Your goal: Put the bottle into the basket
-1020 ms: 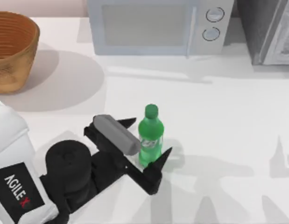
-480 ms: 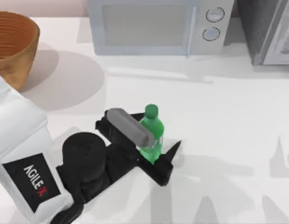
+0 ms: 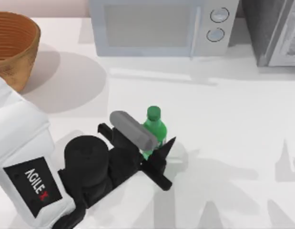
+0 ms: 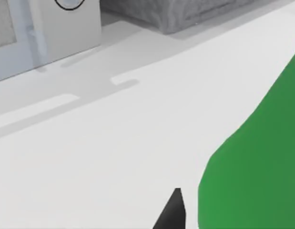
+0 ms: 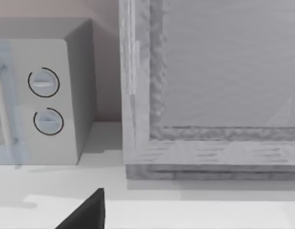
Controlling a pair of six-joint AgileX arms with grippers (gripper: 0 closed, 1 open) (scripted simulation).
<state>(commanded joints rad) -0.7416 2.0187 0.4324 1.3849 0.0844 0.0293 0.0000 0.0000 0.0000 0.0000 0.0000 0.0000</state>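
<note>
Top view: the bottle (image 3: pixel 154 128) stands upright near the middle of the table (image 3: pixel 223 124); its lower part is hidden by the left gripper (image 3: pixel 148 149).
Jaws: closed tight on the bottle, one finger on each side.
Basket (image 3: pixel 14 45): far left corner, cut off by the edge.
Right gripper: one dark fingertip (image 5: pixel 87 212) shows, jaws can't tell.

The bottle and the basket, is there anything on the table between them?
No: in the top view, bare white table separates bottle from basket.
</note>
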